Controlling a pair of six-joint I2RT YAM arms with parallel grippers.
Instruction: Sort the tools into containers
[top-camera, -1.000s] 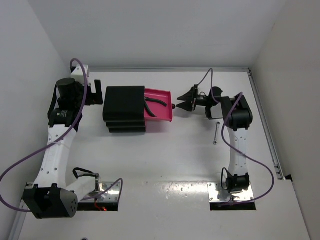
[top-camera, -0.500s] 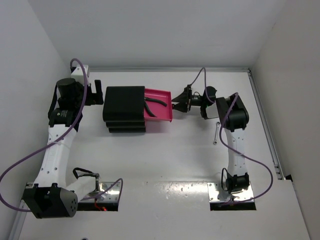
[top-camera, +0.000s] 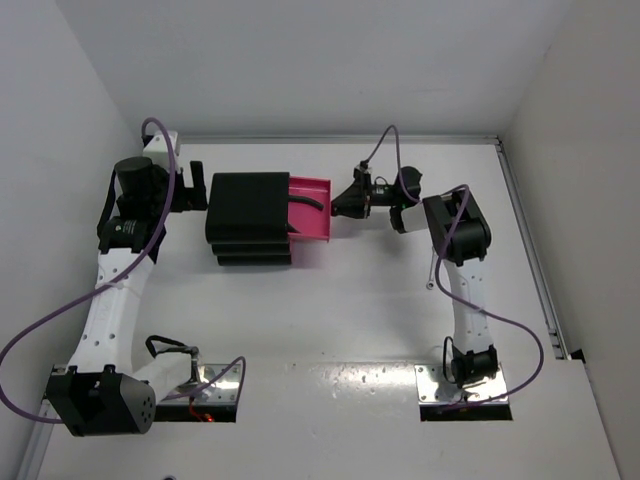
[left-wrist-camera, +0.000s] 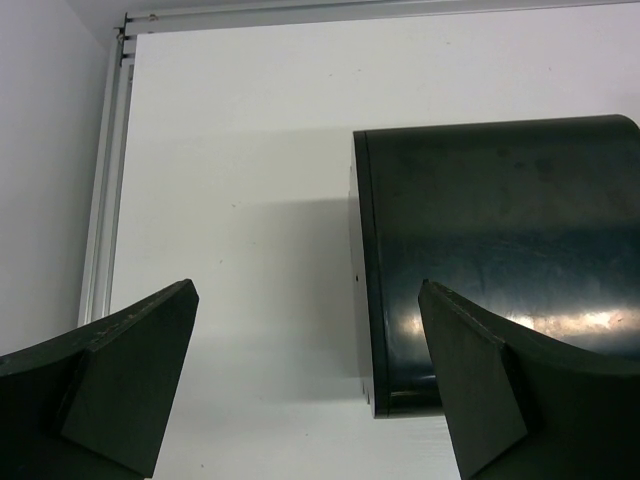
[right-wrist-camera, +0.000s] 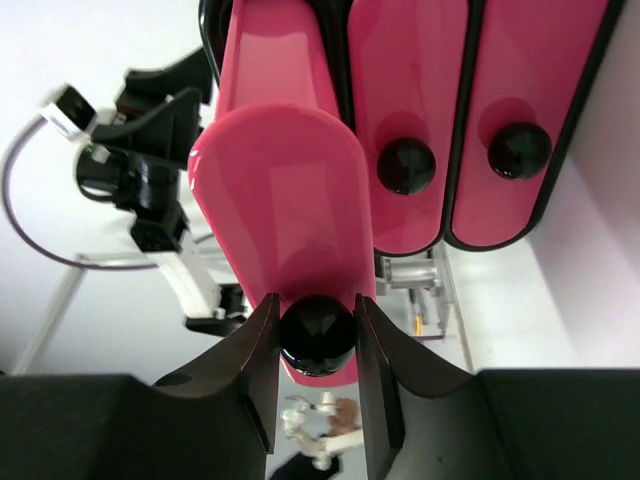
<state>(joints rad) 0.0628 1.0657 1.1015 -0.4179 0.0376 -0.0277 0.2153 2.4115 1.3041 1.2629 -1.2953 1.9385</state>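
Observation:
The black drawer chest (top-camera: 248, 218) stands at the back left, its top magenta drawer (top-camera: 312, 212) pulled partly out to the right. Dark-handled pliers (top-camera: 305, 203) lie in that drawer. My right gripper (top-camera: 345, 205) is shut on the drawer's round black knob (right-wrist-camera: 316, 335), one finger on each side. The two lower drawers (right-wrist-camera: 410, 120) are pushed in, their knobs (right-wrist-camera: 405, 165) free. A thin silver wrench (top-camera: 430, 275) lies on the table beside the right arm. My left gripper (top-camera: 190, 192) stands wide open at the chest's left side (left-wrist-camera: 500, 250), holding nothing.
White walls close the table at the back and on both sides. A metal rail (top-camera: 530, 260) runs along the right edge. A purple cable (top-camera: 385, 140) arcs above the right wrist.
My right gripper moved left onto the knob and closed on it. The top drawer has slid partway back into the chest. The left arm stayed still.

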